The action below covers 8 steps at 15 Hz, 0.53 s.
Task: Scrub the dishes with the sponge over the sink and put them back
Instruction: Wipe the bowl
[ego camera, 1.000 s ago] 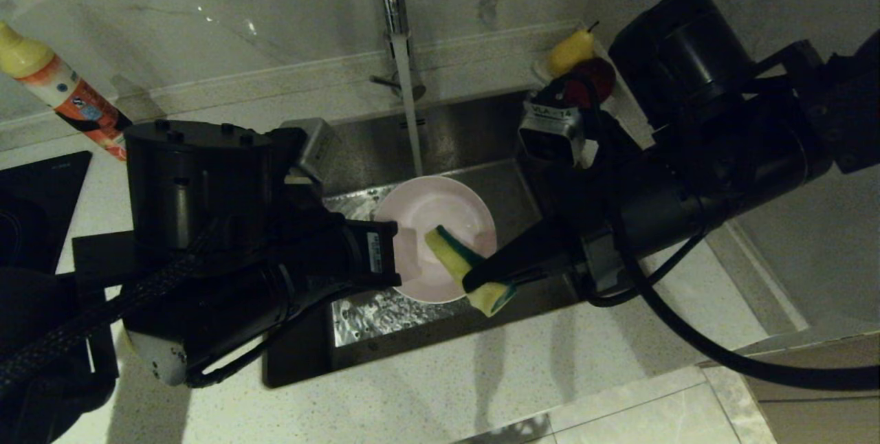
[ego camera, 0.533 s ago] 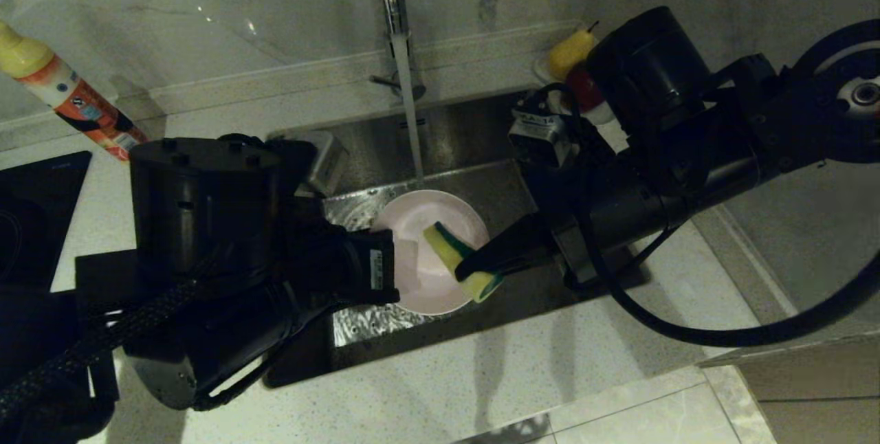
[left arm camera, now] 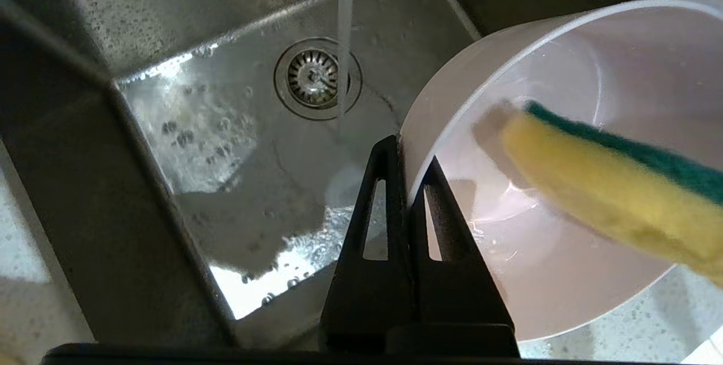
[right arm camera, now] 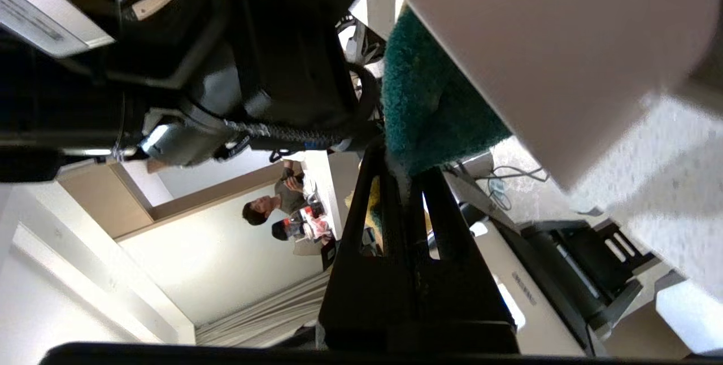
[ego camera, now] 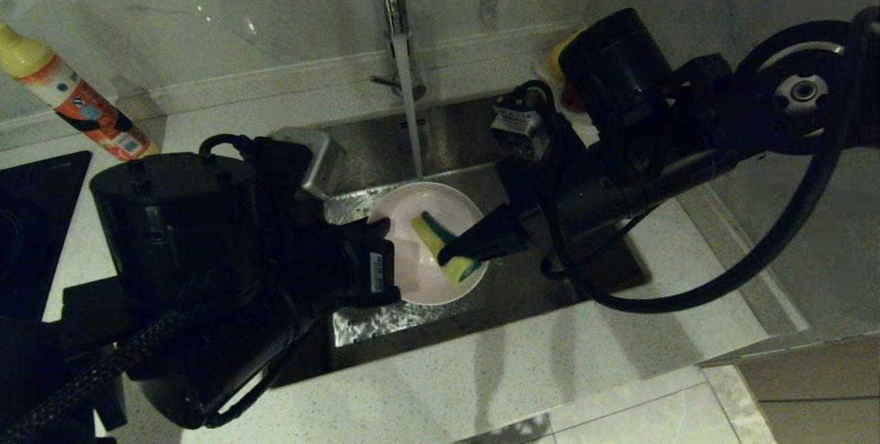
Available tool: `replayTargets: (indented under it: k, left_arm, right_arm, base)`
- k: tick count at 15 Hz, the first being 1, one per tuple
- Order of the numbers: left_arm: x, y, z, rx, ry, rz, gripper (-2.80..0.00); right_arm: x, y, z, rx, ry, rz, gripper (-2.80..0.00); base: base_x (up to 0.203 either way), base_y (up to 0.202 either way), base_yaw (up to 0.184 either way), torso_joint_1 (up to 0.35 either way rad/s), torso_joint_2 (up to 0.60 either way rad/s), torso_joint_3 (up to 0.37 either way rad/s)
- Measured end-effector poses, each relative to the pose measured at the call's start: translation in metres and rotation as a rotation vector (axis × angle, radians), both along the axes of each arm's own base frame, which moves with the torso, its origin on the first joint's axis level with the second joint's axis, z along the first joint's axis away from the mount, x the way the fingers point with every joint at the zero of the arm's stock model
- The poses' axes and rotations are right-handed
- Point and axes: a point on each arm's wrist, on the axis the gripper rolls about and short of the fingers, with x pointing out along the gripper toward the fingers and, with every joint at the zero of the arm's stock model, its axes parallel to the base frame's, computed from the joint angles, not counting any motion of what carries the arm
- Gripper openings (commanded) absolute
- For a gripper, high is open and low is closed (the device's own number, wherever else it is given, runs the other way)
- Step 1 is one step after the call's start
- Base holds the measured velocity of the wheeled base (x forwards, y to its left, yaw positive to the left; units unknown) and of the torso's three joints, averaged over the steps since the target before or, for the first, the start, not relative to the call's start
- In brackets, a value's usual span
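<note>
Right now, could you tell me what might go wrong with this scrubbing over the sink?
The left gripper pinches only the pink bowl's thin rim, so pressure from the sponge in the right gripper could lever it loose into the sink. Running water nearby may splash.

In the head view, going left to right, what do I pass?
Orange-labelled bottle → left pincer gripping the pink bowl → sponge inside the bowl → right pincer shut on the sponge.
</note>
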Motion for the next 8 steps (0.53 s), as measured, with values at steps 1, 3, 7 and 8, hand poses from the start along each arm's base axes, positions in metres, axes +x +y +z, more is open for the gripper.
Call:
replayTargets:
  k: [1, 3, 7, 8]
  left_arm:
    - [-0.001, 0.000, 0.000, 0.002, 0.001, -0.004, -2.80]
    - [-0.002, 0.000, 0.000, 0.001, -0.001, -0.007, -2.80]
    - [-0.005, 0.000, 0.000, 0.002, 0.000, -0.013, -2.80]
    - [-0.006, 0.000, -0.001, 0.004, 0.001, -0.015, -2.80]
  right_arm:
    - [0.002, 0.002, -0.002, -0.002, 0.001, -0.001, -2.80]
    - [0.007, 0.005, -0.002, -0.005, -0.014, -0.013, -2.80]
    - [0.012, 0.007, -0.003, -0.008, -0.041, -0.039, -2.80]
    - [0.013, 0.006, -0.001, -0.001, -0.052, -0.042, -2.80]
  base:
    - [0.000, 0.000, 0.000, 0.000, 0.00, 0.000]
    - [0.000, 0.000, 0.000, 0.000, 0.00, 0.000]
    - [0.000, 0.000, 0.000, 0.000, 0.00, 0.000]
    - [0.000, 0.000, 0.000, 0.000, 0.00, 0.000]
